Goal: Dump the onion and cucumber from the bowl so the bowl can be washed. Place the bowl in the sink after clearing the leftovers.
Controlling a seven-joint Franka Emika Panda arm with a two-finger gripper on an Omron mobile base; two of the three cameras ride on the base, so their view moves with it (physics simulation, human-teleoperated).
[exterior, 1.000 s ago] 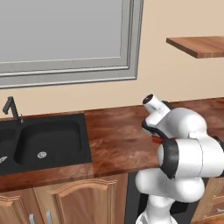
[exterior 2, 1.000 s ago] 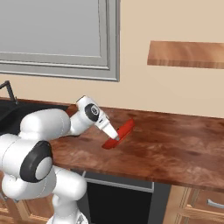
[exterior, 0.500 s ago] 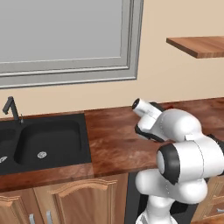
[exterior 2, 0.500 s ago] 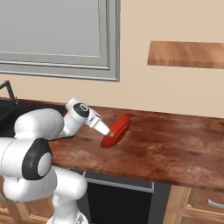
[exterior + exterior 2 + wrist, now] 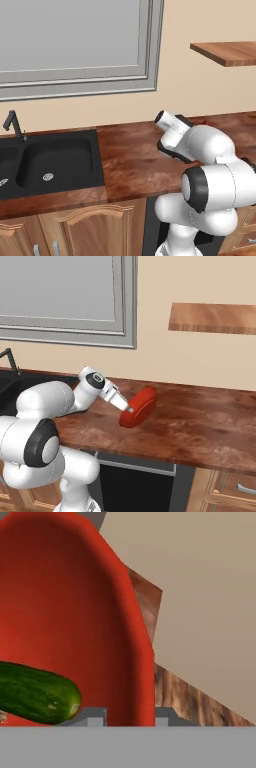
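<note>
plainly glossy red bowl [image 5: 138, 406], steeply tilted

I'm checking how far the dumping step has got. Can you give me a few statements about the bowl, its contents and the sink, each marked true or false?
1. The gripper holds the bowl by its rim, tilted up on edge above the counter. True.
2. The bowl is sitting in the sink. False: the bowl is held over the counter, well to the right of the sink.
3. The cucumber lies inside the bowl, as the hand view shows. True.
4. The cucumber lies on the counter beside the bowl. False: it rests against the bowl's red inner wall.
5. The sink basin holds the onion. False: the basin shows just its silver drain.
</note>
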